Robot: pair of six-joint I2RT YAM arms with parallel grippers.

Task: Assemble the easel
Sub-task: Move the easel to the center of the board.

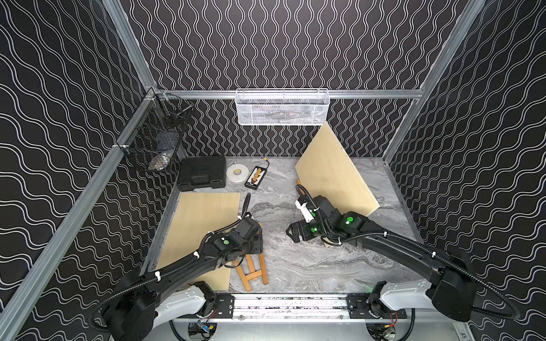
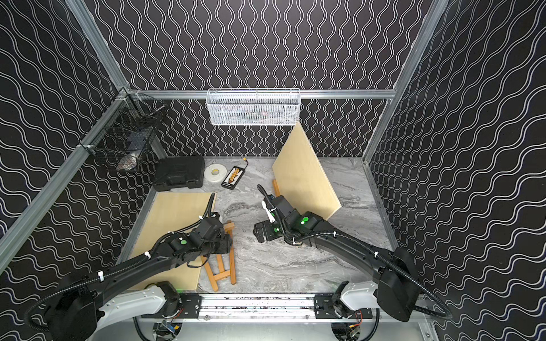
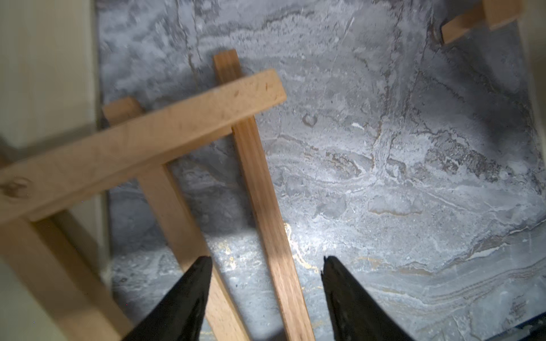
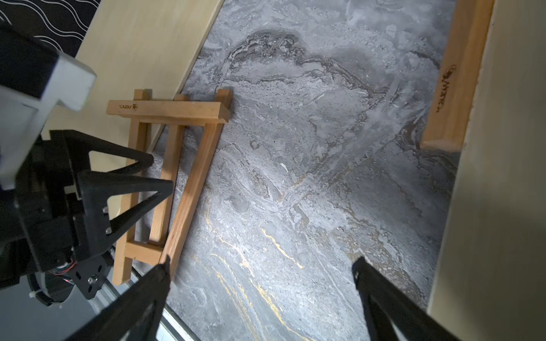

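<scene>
Small wooden easel frame (image 4: pixel 165 113) flat on grey marble surface (image 1: pixel 310 259), lower middle. Left fingers (image 3: pixel 189 298) apart over its legs, gripping nothing. Right fingers (image 4: pixel 375 292) wide apart, empty.

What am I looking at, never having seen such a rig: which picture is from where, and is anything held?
Two robot arms work over a marble table. Two pictures look down from overhead; two come from wrist cameras. A wooden easel lies flat at the edge of a pale board; another board stands tilted farther back. A black case and tape roll sit at the rear. The left tool hovers open over the easel's legs; the right tool is open and empty.
</scene>
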